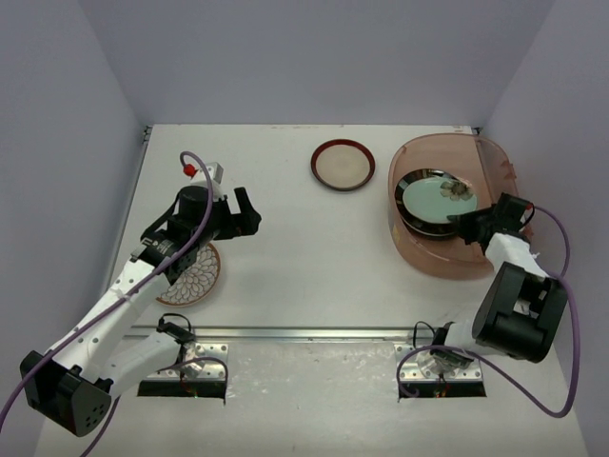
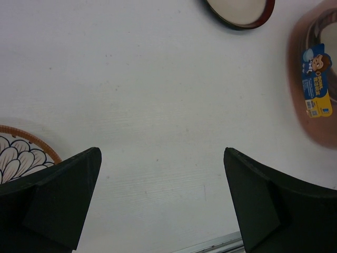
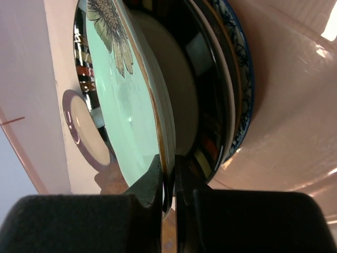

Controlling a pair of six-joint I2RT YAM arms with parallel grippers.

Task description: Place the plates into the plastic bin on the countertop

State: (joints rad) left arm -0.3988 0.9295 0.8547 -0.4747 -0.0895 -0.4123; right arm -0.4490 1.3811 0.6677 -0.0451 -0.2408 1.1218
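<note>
The right gripper point(image 3: 168, 168) is closed to a sliver on the near rim of the mint green round ceramic plate with a flower print point(image 3: 121, 105), one finger on each face of the rim. The plate reaches straight ahead of the fingers, inside the large translucent pinkish-brown plastic bin point(image 1: 495, 157); its held edge seems raised slightly off the stack. Directly beneath it lie a black-rimmed plate point(image 3: 202, 105) and, lower, a blue-white patterned plate point(image 3: 243, 79). To finish well, I would lower the held rim until it rests on the stack, then part the fingers slowly and withdraw clear of the bin wall (a tilted drop could chip ceramic). The left gripper point(image 2: 163, 158) hangs wide open and empty over the flat white countertop point(image 1: 304, 257); the brown-white petal-pattern plate point(image 2: 18, 153) lies just beside one finger, the maroon-rimmed plate point(image 2: 239, 10) well ahead.
</note>
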